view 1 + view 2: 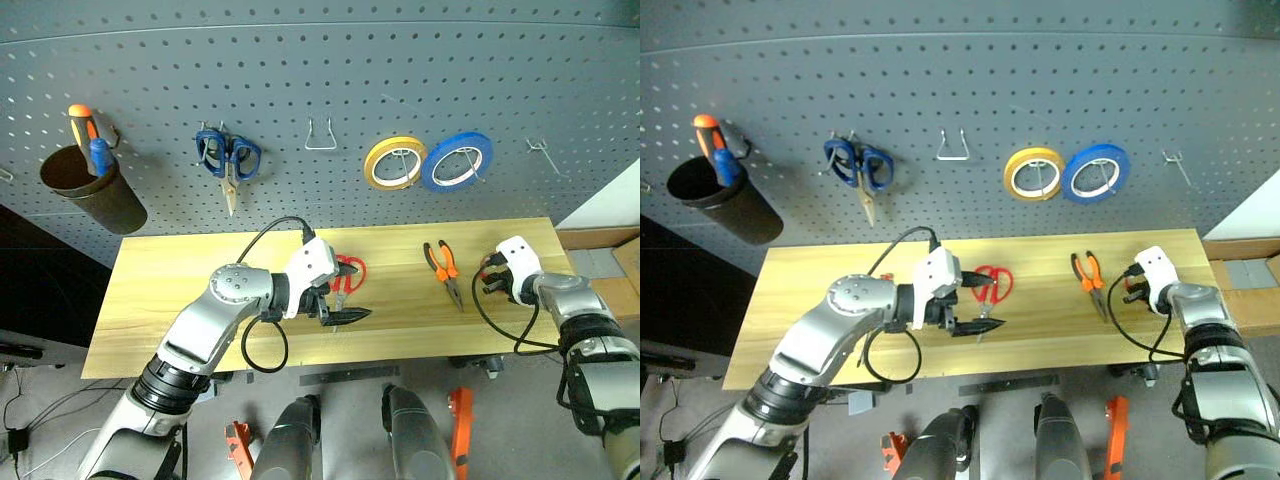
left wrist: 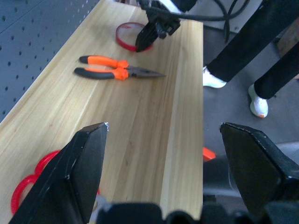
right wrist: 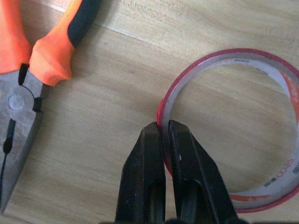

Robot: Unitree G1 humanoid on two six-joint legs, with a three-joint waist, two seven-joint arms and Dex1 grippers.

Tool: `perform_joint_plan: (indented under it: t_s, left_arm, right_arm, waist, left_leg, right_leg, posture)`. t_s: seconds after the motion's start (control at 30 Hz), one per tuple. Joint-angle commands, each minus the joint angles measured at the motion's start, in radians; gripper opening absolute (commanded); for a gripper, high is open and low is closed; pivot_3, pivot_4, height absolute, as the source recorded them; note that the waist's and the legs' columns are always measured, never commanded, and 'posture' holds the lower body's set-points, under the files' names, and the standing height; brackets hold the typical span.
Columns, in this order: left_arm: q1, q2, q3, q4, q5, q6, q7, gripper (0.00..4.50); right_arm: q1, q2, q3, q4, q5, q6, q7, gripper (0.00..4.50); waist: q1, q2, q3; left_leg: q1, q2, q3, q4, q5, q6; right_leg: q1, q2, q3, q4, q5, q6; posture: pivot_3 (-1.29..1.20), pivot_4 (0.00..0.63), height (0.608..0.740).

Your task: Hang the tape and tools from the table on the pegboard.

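Tape (image 3: 261, 154) lies flat on the table (image 1: 180, 300) near its right end, and the right gripper (image 3: 167, 140) has its two fingers pressed together on the ring's wall, one finger inside the ring and one outside. In the left wrist view the same red ring sits at the far end of the wood with that gripper's black tips down on it.

Left of the tape, a little apart from it, lie the pliers (image 1: 444, 270), orange-and-black handles toward the wall and the nose toward the near edge.

Around the middle of the table the left gripper (image 1: 345, 316) hangs low over the wood, pointing right, its fingers spread wide with nothing between them. The red scissors (image 1: 347, 275) lie just behind it, partly covered by the fingers.

Past the table's near right corner, a person's dark trouser legs and white shoes (image 2: 212, 78) stand on the grey floor.

Behind the table rises the pegboard (image 1: 330, 70). On it, from left to right: a dark cup (image 1: 95, 190) holding orange- and blue-handled tools, blue scissors (image 1: 229, 160), a bare wire hook (image 1: 320, 135), a yellow roll (image 1: 394, 162) and a blue roll (image 1: 456, 161).
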Motion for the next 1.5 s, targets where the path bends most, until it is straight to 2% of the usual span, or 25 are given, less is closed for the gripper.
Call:
perform_joint_plan:
  t_s: [0.03, 0.17, 0.27, 0.4, 0.53, 0.67, 0.73, 0.87, 1.13, 1.33, 1.5]
  left_arm:
    - [-0.031, -0.025, 0.008, -0.032, -0.027, -0.010, -0.006, 4.12]
    - [-0.073, -0.068, 0.019, -0.010, -0.023, -0.051, 0.007, 4.12]
    - [-0.105, -0.105, 0.024, 0.016, 0.013, -0.130, 0.039, 4.12]
    - [-0.127, -0.153, 0.034, 0.057, 0.055, -0.241, 0.094, 4.12]
    - [-0.139, -0.233, 0.066, 0.084, 0.097, -0.340, 0.219, 4.12]
    - [-0.136, -0.275, 0.058, 0.093, 0.143, -0.382, 0.292, 4.12]
    - [-0.135, -0.283, 0.055, 0.098, 0.146, -0.381, 0.299, 4.12]
    - [-0.126, -0.312, 0.053, 0.081, 0.098, -0.314, 0.294, 4.12]
    - [-0.141, -0.325, 0.064, 0.063, 0.047, -0.234, 0.289, 4.12]
    - [-0.145, -0.320, 0.073, 0.068, 0.043, -0.226, 0.295, 4.12]
    - [-0.148, -0.308, 0.092, 0.081, 0.041, -0.218, 0.298, 4.12]
  right_arm:
    - [0.181, -0.056, -0.079, -0.384, 0.025, 0.064, -0.056, 0.02]
    - [0.477, -0.031, -0.214, -0.976, 0.027, 0.231, -0.150, 0.02]
    - [0.636, 0.039, -0.261, -1.298, -0.011, 0.306, -0.245, 0.02]
    - [0.724, 0.156, -0.234, -1.560, -0.067, 0.376, -0.363, 0.02]
    - [0.679, 0.250, -0.158, -1.726, -0.109, 0.376, -0.443, 0.02]
    - [0.482, 0.279, -0.224, -1.651, -0.039, 0.389, -0.461, 0.02]
    - [0.432, 0.291, -0.249, -1.609, -0.010, 0.399, -0.459, 0.02]
    - [0.315, 0.266, -0.316, -1.405, 0.043, 0.334, -0.453, 0.02]
    - [0.153, 0.198, -0.341, -1.011, 0.105, 0.138, -0.419, 0.02]
    - [0.019, 0.218, -0.380, -0.740, 0.216, 0.062, -0.398, 0.02]
    - [-0.023, 0.227, -0.373, -0.625, 0.256, 0.020, -0.385, 0.02]
  waist:
    - [0.002, 0.001, 0.000]
    - [-0.003, 0.004, 0.000]
    - [-0.007, 0.004, 0.000]
    - [-0.011, 0.003, 0.000]
    - [-0.014, 0.003, 0.000]
    - [-0.018, 0.003, 0.000]
    - [-0.018, 0.003, 0.000]
    - [-0.019, 0.003, 0.000]
    - [-0.024, 0.003, 0.000]
    - [-0.034, 0.003, 0.000]
    - [-0.033, 0.003, 0.000]
  left_leg:
    - [-0.002, 0.000, -0.001, 0.000, 0.000, 0.000]
    - [-0.006, 0.000, 0.001, 0.001, 0.000, 0.000]
    - [-0.007, 0.001, 0.001, 0.001, 0.000, 0.000]
    - [-0.005, 0.003, 0.002, 0.001, 0.000, 0.000]
    - [-0.005, 0.004, 0.003, 0.001, 0.001, 0.002]
    - [-0.004, 0.004, 0.004, 0.001, 0.005, 0.002]
    - [-0.002, 0.004, 0.005, 0.001, 0.006, 0.003]
    - [-0.001, 0.006, 0.007, 0.000, 0.006, 0.003]
    - [-0.001, 0.007, 0.016, -0.001, 0.006, 0.003]
    - [0.000, 0.009, 0.019, 0.000, 0.006, 0.003]
    - [0.001, 0.010, 0.020, -0.001, 0.006, 0.003]
  right_leg:
    - [-0.001, 0.000, -0.001, 0.000, 0.000, 0.000]
    - [-0.007, -0.001, 0.000, 0.000, 0.000, 0.000]
    - [-0.008, 0.000, 0.001, 0.000, 0.000, 0.001]
    - [-0.008, 0.002, 0.001, 0.002, 0.003, 0.000]
    - [-0.008, 0.004, 0.003, 0.000, 0.008, 0.000]
    - [-0.006, 0.004, 0.003, -0.002, 0.013, 0.000]
    - [-0.004, 0.004, 0.004, -0.002, 0.013, 0.000]
    - [-0.004, 0.006, 0.002, -0.002, 0.014, 0.000]
    - [-0.006, 0.006, 0.005, -0.002, 0.014, 0.000]
    - [-0.006, 0.007, 0.006, -0.001, 0.015, -0.002]
    - [-0.006, 0.008, 0.007, -0.001, 0.015, -0.002]
  posture:
    - [-0.17, 0.322, 0.740]
    - [-0.20, 0.328, 0.740]
    - [-0.22, 0.332, 0.740]
    - [-0.24, 0.336, 0.740]
    - [-0.26, 0.336, 0.740]
    - [-0.26, 0.331, 0.740]
    - [-0.26, 0.332, 0.740]
    - [-0.24, 0.323, 0.740]
    - [-0.21, 0.319, 0.740]
    - [-0.20, 0.315, 0.740]
    - [-0.20, 0.313, 0.740]
